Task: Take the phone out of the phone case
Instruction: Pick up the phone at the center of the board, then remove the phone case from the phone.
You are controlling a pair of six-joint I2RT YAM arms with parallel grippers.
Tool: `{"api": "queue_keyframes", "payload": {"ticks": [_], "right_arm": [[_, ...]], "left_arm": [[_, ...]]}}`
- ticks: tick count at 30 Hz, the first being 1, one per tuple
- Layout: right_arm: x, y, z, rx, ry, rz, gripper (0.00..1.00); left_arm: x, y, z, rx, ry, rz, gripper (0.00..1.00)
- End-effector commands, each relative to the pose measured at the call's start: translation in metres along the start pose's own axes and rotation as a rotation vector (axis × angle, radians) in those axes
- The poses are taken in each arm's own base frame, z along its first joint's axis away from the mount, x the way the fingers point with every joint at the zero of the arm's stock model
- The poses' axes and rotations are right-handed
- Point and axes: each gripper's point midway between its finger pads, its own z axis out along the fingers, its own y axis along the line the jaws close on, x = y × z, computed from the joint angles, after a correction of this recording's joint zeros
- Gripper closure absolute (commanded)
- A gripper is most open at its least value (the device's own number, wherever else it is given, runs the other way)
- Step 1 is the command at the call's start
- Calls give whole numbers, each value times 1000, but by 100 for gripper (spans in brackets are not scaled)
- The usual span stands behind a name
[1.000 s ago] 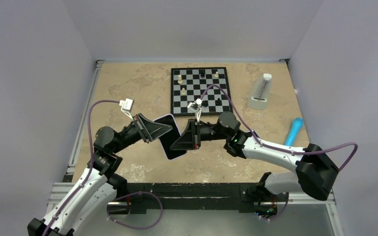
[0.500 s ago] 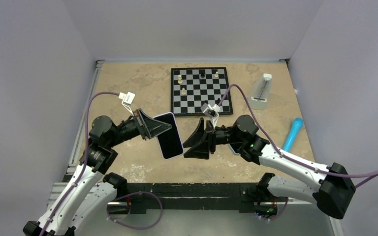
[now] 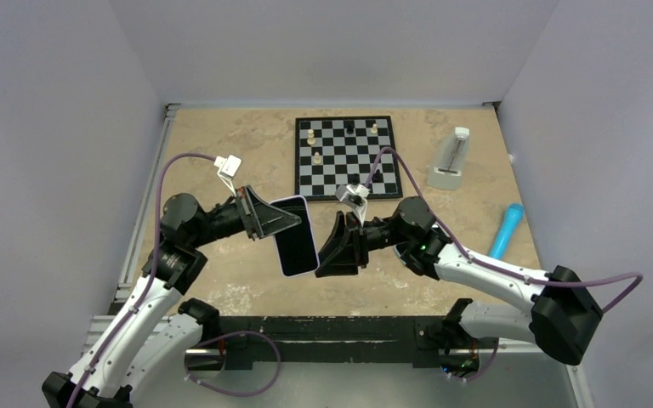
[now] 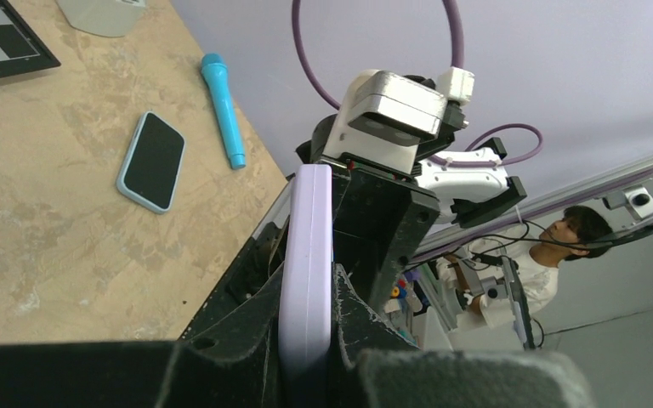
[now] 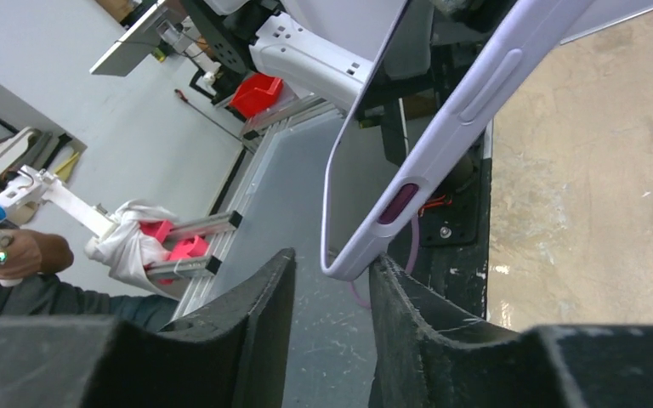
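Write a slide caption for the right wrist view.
Open right gripper frames one corner of the lilac phone case.

Our left hand (image 3: 292, 221) is clamped tight at mid-frame, pointing right; our right hand (image 3: 325, 255) faces it from the right, fingers spread apart.

- Tan, marbled table (image 3: 221, 144), stretching out ahead of my two bases.
- Chessboard (image 3: 366, 170) at far centre, a few pieces standing on it.
- Pale metronome (image 3: 449, 159), far right.
- Blue microphone (image 3: 507, 227) by the right edge.
- Blue-cased phone (image 4: 151, 161) lying flat, screen up, near the microphone.
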Motion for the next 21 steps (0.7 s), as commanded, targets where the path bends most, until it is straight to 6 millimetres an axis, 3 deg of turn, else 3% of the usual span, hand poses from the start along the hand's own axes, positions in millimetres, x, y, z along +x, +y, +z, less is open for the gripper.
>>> {"api": "queue_keyframes", "payload": {"ticks": [1,3,6,10,17,21], "right_arm": [[-12,19,3,-100,-18,-62,66],[-11,20,6,-116,-10,-50,78],[-10,20,9,-139,-5,-43,83],[-9,25,11,-180,-13,-85,100],[-23,31,13,-191,-123,-414,100],[-38,34,24,-246,-147,-489,100]], "left_arm": [[-16,-36,-2,114,-44,57,100],[-16,-35,-2,114,-44,49,100],[-16,-34,-2,106,-44,33,100],[-16,-34,-2,102,-48,-33,100],[-16,-28,-2,123,-83,-287,100],[-18,-27,-3,176,-108,-384,100]]}}
